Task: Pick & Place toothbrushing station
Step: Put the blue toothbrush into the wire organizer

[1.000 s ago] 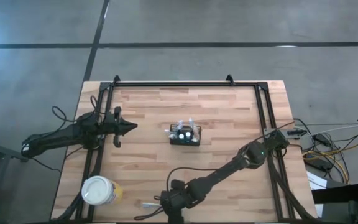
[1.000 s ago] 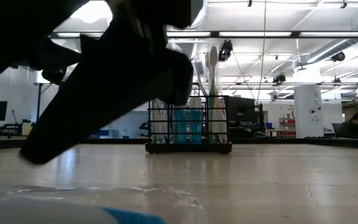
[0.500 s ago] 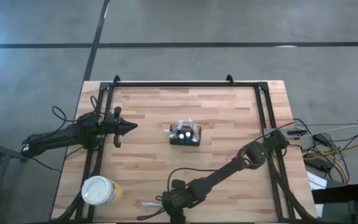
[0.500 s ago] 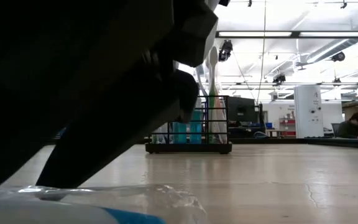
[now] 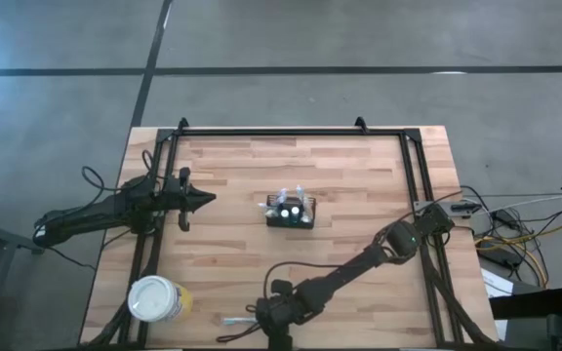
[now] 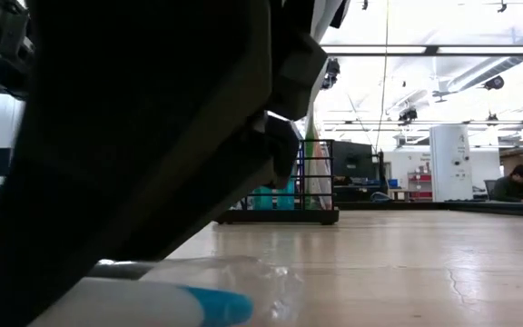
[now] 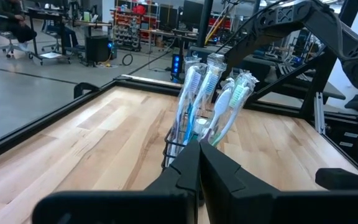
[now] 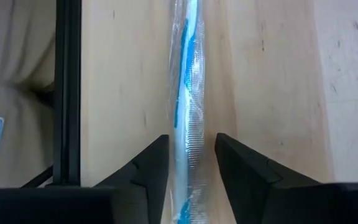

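Black mesh caddy (image 5: 291, 213) upright mid-table — wrapped toothbrushes (image 7: 211, 93) standing inside.

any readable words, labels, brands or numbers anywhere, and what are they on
None can be read.
White tub: its yellow label is too small to read.
Wrapped toothbrush: no print visible on its clear wrapper.
Caddy toothbrushes: no legible marking.
Room shelves behind: too blurred.

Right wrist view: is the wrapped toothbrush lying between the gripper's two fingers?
Yes, the wrapped toothbrush runs between the right gripper fingers.
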Robot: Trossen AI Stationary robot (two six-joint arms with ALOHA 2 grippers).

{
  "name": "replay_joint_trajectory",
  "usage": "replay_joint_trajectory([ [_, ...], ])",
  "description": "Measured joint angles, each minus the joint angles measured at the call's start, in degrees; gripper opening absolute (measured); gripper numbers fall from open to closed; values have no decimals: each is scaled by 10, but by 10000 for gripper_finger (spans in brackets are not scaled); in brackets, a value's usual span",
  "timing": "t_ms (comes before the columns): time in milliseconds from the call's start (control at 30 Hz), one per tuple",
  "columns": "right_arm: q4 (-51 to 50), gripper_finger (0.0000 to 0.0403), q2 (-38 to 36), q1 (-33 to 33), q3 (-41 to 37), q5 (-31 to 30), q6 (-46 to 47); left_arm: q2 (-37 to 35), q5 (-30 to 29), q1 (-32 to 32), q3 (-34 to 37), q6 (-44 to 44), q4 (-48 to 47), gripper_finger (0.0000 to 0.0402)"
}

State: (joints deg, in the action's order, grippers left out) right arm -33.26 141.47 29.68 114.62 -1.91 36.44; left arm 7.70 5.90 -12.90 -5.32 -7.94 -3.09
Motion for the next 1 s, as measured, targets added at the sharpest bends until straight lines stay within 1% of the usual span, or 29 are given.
replay_joint_trajectory([
  [133, -3, 99, 0, -7, -3, 1, 0, 0, 0, 0, 0, 0, 0, 14],
  [367, -8, 22, 0, -20, -3, 6, -2, 0, 0, 0, 0, 0, 0, 14],
  [500, -12, 20, 0, -21, 4, -3, -15, 0, 0, 0, 0, 0, 0, 14],
  [567, -15, 20, -2, -21, 9, -29, -32, 0, 0, 0, 0, 2, 0, 14],
  [667, -22, 20, -12, -21, 12, -84, -64, 0, 0, 0, 0, 3, 0, 14],
  [833, -21, 20, -87, -18, 14, -144, -115, 0, 0, 0, 0, 3, 0, 14],
  [933, -11, 19, -133, -17, 15, -179, -166, 0, 0, 0, 0, 8, 2, 14],
  [1000, -10, 19, -164, -12, 9, -215, -205, 0, 0, 0, 0, 16, 10, 14],
])
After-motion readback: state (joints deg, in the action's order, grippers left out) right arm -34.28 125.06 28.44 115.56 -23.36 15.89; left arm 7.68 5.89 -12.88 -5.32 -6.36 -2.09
